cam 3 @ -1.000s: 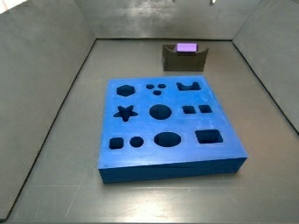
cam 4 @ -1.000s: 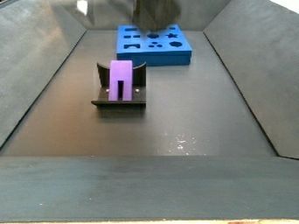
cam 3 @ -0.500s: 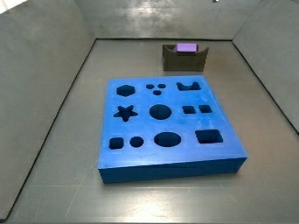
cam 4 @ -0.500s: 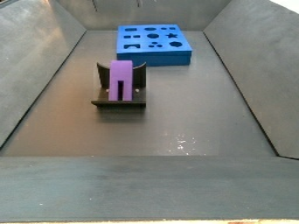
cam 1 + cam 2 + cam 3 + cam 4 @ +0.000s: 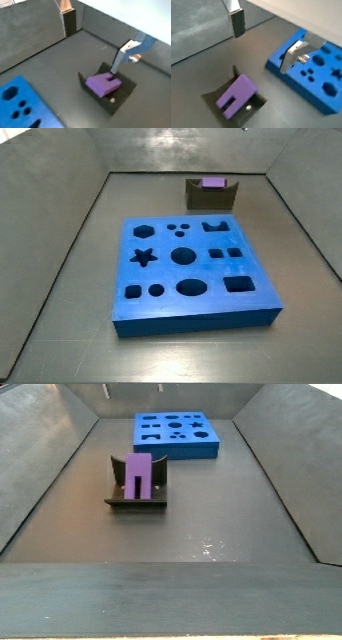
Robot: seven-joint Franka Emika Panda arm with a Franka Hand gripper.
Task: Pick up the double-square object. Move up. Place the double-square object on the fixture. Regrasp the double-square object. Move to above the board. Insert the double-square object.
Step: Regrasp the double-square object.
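Plainly the placing step looks done and the regrasp is what lies ahead, since the double-square object [image 5: 139,474] sits in the fixture [image 5: 135,502] with nothing holding it. Taking the fixture as the landmark: the board [image 5: 191,266], the largest thing here, lies flat on the dark floor a little apart from it, a bright-blue matte slab with crisp dark cut-outs, among them a star, circles, squares and a hexagon. The fixture itself is a small dark olive-grey holder with raised sides and a dipped middle, dull and hard-looking. Resting in that dip, the double-square object is a smooth light-purple block; a wrist view shows the slot at one end [image 5: 236,95] that splits it into two square prongs. The gripper [image 5: 264,36] is all but out of both side views, just its fingertips showing at the top edge; the wrist views place it above the fixture, its flat silver fingers [image 5: 124,56] spread wide with dark pads bare and nothing between them. My judgement is that the next move calls for descending squarely over the block and closing on its flat sides.
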